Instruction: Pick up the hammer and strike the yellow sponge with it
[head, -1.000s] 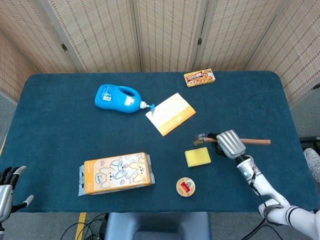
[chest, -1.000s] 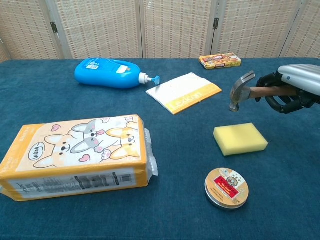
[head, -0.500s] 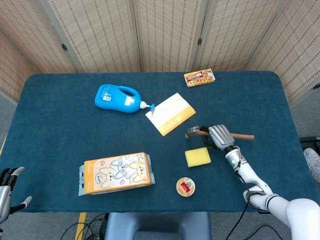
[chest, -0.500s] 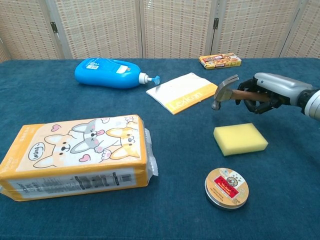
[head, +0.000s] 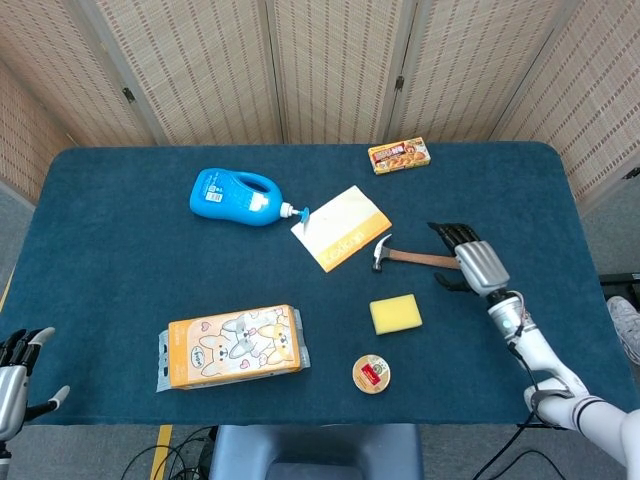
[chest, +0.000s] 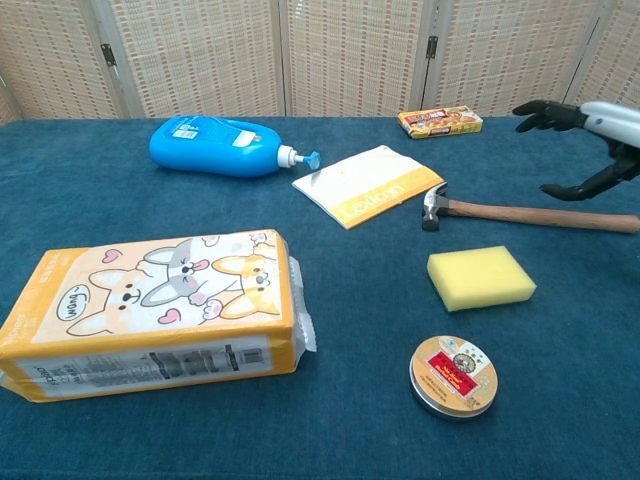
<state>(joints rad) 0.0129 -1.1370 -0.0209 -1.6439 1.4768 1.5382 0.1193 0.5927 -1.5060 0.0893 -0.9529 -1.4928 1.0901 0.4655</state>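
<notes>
A: The hammer (chest: 520, 212) lies flat on the desk (head: 120, 250), head just behind the yellow sponge (chest: 481, 277), not touching it. The right hand (head: 478, 262) is spread over the handle end, holding nothing.

B: So the risk is the grasp?

A: I think so. Closing that far out on the handle could let the head droop or twist in the fingers, so a swing might miss the sponge or clip the round tin (chest: 453, 375) nearby.

B: And the left hand (head: 14, 368)?

A: Spread, empty, low at the desk's near-left corner.
</notes>
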